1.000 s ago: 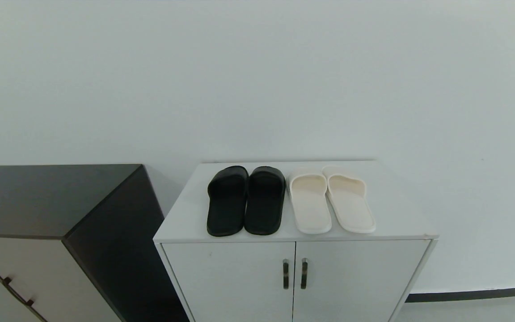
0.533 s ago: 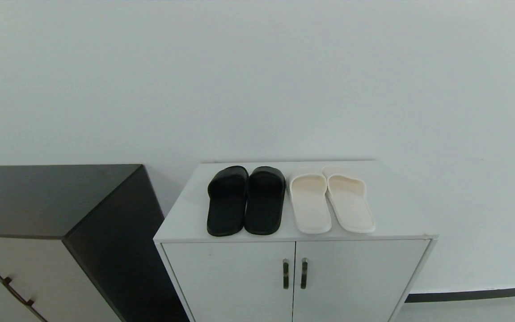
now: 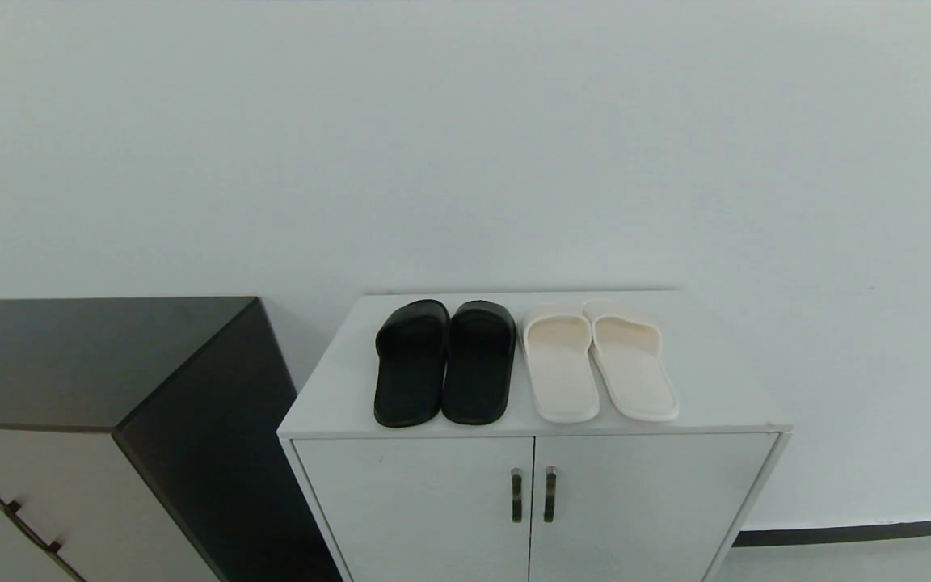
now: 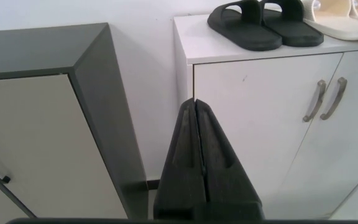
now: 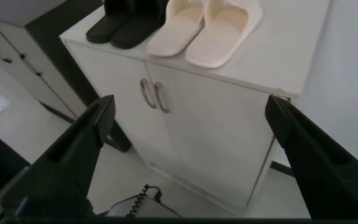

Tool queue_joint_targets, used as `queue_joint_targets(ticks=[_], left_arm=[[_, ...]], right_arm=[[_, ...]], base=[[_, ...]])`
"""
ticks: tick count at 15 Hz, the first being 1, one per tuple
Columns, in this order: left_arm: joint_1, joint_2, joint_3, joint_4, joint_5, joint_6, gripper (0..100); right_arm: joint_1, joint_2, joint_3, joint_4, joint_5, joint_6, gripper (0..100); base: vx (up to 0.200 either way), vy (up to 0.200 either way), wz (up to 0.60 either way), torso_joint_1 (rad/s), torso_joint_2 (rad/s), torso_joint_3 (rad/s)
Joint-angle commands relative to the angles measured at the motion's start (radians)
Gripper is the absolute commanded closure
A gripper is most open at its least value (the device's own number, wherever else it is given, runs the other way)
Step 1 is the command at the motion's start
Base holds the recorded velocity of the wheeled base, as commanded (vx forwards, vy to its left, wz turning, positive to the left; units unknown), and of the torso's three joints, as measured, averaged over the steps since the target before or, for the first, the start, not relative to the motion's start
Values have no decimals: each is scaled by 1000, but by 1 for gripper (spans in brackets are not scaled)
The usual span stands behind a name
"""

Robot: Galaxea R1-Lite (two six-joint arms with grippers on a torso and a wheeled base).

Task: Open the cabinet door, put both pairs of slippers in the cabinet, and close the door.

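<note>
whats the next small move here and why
Probably bring the open right gripper toward the right door handle to grasp it. Both cabinet doors are shut, and the black slippers and white slippers sit on top.

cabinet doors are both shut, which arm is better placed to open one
Probably the right. The right gripper is open and faces the door handles on the white cabinet. The left gripper is shut and points at the cabinet's side edge, away from the handles.
</note>
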Motion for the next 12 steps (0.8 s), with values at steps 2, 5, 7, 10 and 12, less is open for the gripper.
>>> queue_joint_targets(ticks=[2, 5, 7, 10, 12], left_arm=[[0, 1, 0, 2, 0, -1, 100], [0, 1, 0, 2, 0, -1, 100], [0, 1, 0, 3, 0, -1, 100], [0, 3, 0, 3, -1, -1, 100], [0, 3, 0, 3, 0, -1, 100]], right_arm=[[306, 315, -147, -66, -207, 120, 0], [528, 540, -269, -204, -520, 249, 0], [542, 697, -341, -291, -660, 246, 0], [542, 907, -459, -339, -779, 244, 0], [537, 1005, -548, -360, -859, 244, 0]], base=[[0, 0, 0, 0, 0, 0], [0, 0, 0, 0, 0, 0], [0, 0, 0, 0, 0, 0], [0, 0, 0, 0, 0, 0], [0, 0, 0, 0, 0, 0]])
